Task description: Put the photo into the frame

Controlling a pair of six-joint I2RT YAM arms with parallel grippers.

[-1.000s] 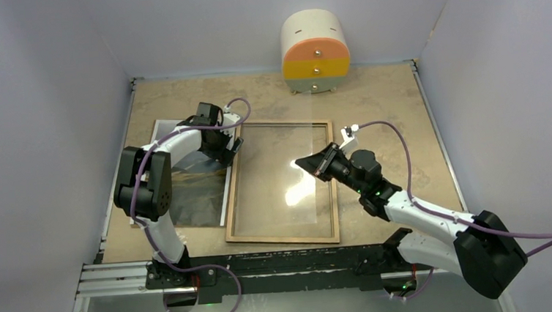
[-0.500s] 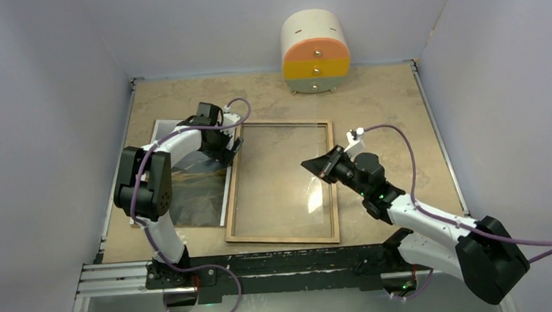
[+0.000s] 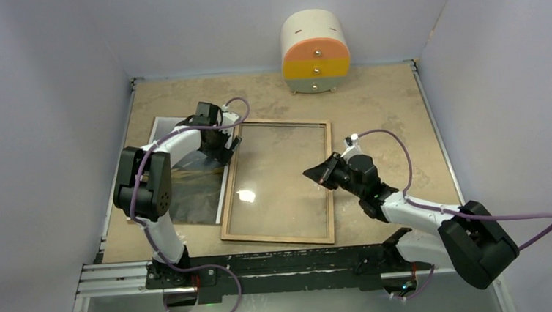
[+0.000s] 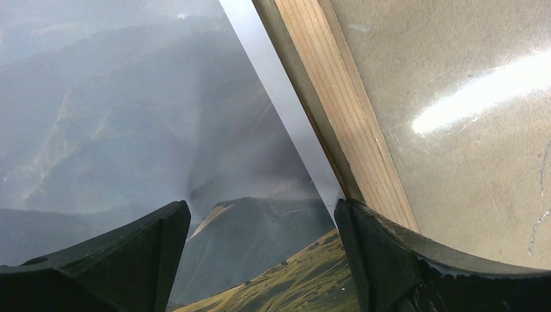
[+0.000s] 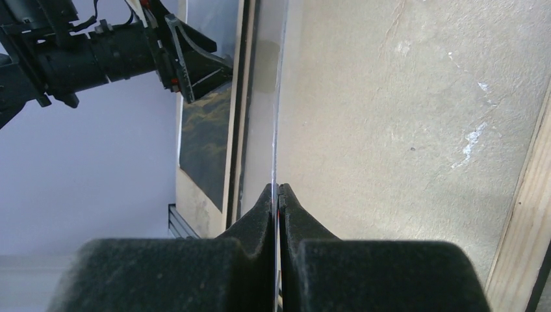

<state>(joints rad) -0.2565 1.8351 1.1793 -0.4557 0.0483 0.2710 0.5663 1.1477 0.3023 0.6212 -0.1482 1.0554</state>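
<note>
left fingers [image 4: 260, 214]: spread wide, holding nothing, low over photo [image 3: 188, 199] right border | right fingers [image 5: 278, 195]: pinched shut on thin clear pane [image 3: 275, 178] at right side of frame [image 3: 279, 238] | photo: face up on worktop [image 3: 372, 105], just left of frame, border against left rail | frame: wood back up, mid-worktop

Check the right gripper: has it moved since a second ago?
Yes. The right gripper, shut on the clear pane, has pulled back toward the near edge of the table and slightly right, farther from the drawer unit.
</note>
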